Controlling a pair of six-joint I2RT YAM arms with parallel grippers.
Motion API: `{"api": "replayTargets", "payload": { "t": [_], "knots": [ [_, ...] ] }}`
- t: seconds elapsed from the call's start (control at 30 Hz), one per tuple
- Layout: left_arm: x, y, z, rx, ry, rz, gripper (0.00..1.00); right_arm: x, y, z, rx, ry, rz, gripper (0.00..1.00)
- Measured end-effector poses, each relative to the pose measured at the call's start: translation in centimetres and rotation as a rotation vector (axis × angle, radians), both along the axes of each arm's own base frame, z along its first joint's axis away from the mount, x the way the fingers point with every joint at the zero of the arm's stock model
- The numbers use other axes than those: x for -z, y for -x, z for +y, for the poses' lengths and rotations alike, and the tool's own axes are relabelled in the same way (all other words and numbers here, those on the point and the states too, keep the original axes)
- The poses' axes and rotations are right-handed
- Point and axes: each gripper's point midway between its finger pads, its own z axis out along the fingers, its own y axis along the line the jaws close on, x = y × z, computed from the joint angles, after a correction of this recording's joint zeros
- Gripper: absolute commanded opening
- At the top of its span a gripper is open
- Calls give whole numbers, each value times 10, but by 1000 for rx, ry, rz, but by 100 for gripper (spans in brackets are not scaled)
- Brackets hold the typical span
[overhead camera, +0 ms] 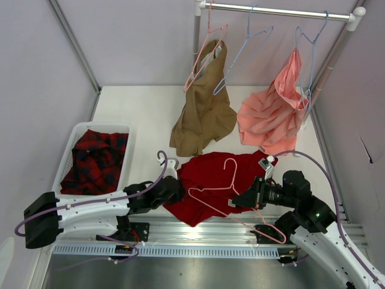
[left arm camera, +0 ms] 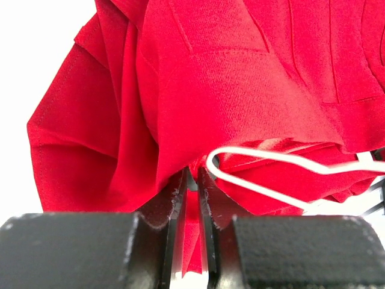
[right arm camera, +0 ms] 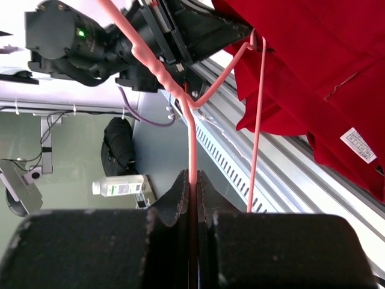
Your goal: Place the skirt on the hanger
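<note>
Our left end effector pinches the skirt at its left edge; our right end effector clamps the hanger lying across it.

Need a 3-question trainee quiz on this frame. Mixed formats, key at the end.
1. True or false: the left pincer is shut on the skirt.
2. The right pincer grips: A) the hanger by its wire; B) the skirt's label; C) nothing.
3. Fill in: the plaid garment lies in the white ____.

Key: 1 true; 2 A; 3 basket.
</note>
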Motion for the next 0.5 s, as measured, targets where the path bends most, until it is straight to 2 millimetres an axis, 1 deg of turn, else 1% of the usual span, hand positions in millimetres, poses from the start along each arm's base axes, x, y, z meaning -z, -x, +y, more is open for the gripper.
{"api": "replayTargets", "payload": {
  "t": [0.23,0.5],
  "knots": [
    [0,-1,1,-6,-3,-5,17,4,3,7,-15,19,-5,0],
    [4,-1,2,1,-25,-4,17,9,-4,8,19,44,-8,0]
  ]
}}
